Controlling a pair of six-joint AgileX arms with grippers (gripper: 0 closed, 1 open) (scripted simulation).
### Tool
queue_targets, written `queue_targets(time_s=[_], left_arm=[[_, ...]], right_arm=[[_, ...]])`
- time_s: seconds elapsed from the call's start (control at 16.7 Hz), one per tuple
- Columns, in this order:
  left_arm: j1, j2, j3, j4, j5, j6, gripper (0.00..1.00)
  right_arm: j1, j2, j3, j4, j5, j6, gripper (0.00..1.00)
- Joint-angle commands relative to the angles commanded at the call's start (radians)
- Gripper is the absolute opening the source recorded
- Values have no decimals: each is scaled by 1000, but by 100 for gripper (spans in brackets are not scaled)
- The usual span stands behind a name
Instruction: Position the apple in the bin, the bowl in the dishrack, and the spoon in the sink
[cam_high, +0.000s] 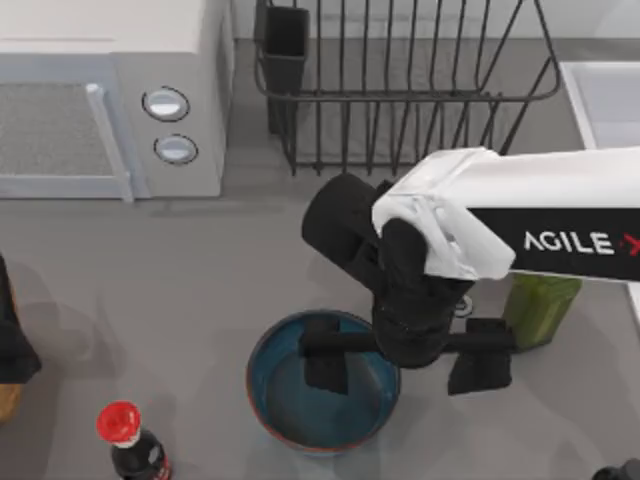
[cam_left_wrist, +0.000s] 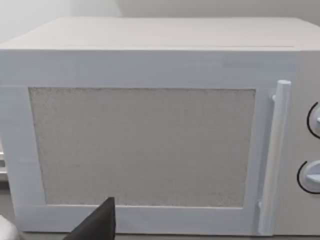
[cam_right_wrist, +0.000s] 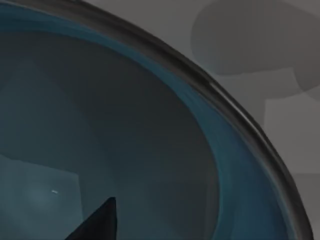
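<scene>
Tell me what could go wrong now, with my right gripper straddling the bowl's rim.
1. The right gripper is open, one finger inside the teal bowl and one outside; a thin rim hold could let it tilt or slip when lifted.
2. The green container stands close beside the outer finger and could get knocked.
3. Carrying to the dishrack, the bowl may catch its front bars.

Teal bowl (cam_high: 300, 410) upright on table before black dishrack (cam_high: 400, 90).

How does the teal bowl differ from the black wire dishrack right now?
The round teal-blue bowl is solid-walled and sits at the table's near edge; the black wire dishrack is open bars, boxy, larger, at the far edge. The right gripper straddles the bowl's right rim, fingers apart; nothing hangs over the dishrack. Both look empty.
</scene>
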Motion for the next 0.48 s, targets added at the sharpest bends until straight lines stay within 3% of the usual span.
queue_targets(time_s=[0.48], left_arm=[[0, 0, 0, 0, 0, 0, 100]], right_arm=[[0, 0, 0, 0, 0, 0, 32]])
